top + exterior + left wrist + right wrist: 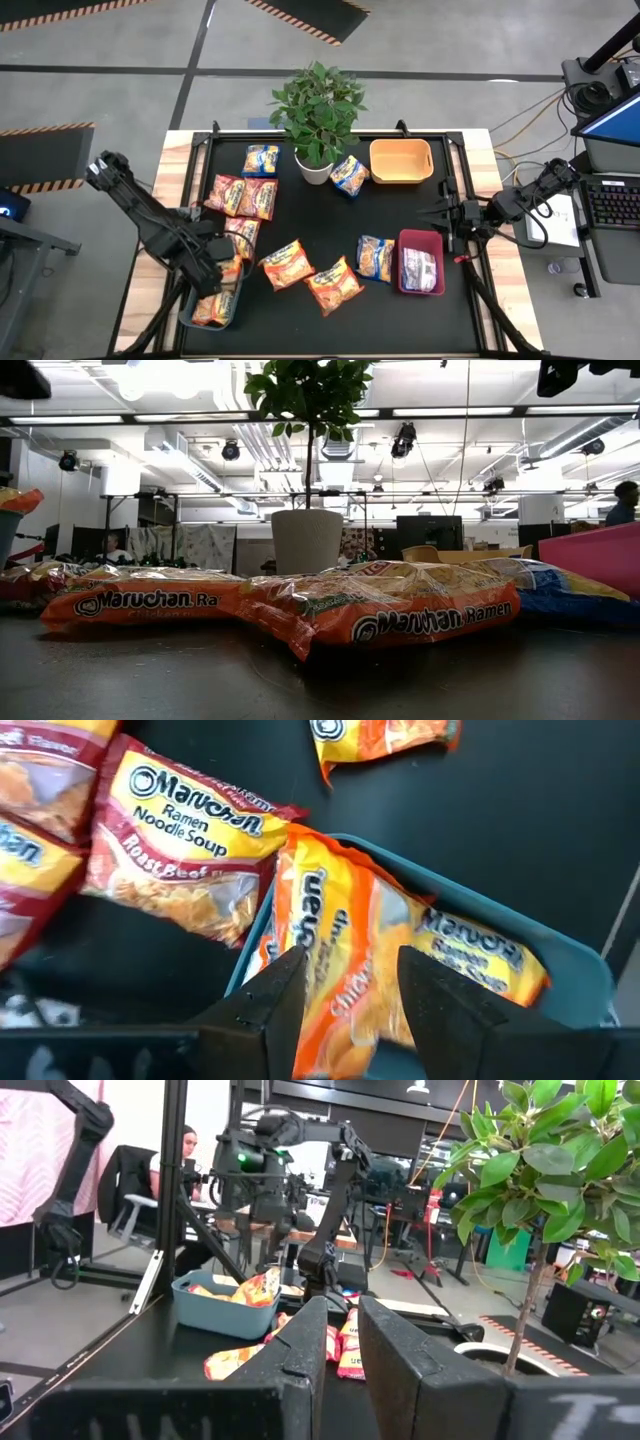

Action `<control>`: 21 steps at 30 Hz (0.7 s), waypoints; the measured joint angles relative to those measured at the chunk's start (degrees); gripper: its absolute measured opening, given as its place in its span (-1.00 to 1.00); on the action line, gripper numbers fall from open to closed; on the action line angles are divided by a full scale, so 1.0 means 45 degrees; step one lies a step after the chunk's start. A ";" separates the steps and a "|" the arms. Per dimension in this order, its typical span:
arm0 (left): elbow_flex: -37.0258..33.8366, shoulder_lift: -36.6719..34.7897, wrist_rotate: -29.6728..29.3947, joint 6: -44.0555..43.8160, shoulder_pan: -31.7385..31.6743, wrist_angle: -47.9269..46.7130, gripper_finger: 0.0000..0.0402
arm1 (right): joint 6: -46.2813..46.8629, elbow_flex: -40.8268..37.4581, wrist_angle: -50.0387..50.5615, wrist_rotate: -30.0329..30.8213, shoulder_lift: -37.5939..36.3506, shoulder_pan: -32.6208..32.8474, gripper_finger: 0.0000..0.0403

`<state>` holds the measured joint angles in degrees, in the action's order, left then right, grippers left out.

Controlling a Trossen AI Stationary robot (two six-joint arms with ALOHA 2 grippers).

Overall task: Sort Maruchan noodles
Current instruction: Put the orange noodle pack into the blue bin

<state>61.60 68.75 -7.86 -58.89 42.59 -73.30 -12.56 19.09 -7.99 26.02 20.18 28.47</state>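
My left gripper (345,990) hangs over the grey-blue bin (585,982), fingers w/ a gap, straddling an orange chicken ramen packet (345,945) tilted on the bin's rim; can't tell if I'm actually pinching it. Right gripper (440,215) waits, fingers nearly together, beside the red bin (408,240).

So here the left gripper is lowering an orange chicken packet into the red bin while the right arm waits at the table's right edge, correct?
Not quite: the bin is grey-blue, not red. The left wrist view shows the left gripper with its fingers around the orange chicken packet over the grey-blue bin; the high view places that bin at the table's front-left corner. The red bin sits near the waiting right gripper.
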 joint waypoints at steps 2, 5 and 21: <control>-0.0852 -0.0475 -0.0028 -0.0184 -0.0024 0.0584 -0.30 | 0.0005 0.0000 0.0000 -0.0002 0.0000 0.0000 -0.74; -0.2058 -0.1204 -0.0023 -0.0520 -0.0019 0.1467 -0.30 | 0.0005 0.0000 0.0000 0.0000 0.0000 0.0000 -0.74; -0.3870 -0.2141 -0.0160 -0.1002 -0.0010 0.3308 -0.54 | 0.0019 0.0000 0.0000 0.0010 0.0019 0.0005 -0.74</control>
<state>44.18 59.11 -8.58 -63.40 42.54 -58.41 -12.47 19.09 -7.99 26.06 20.27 28.49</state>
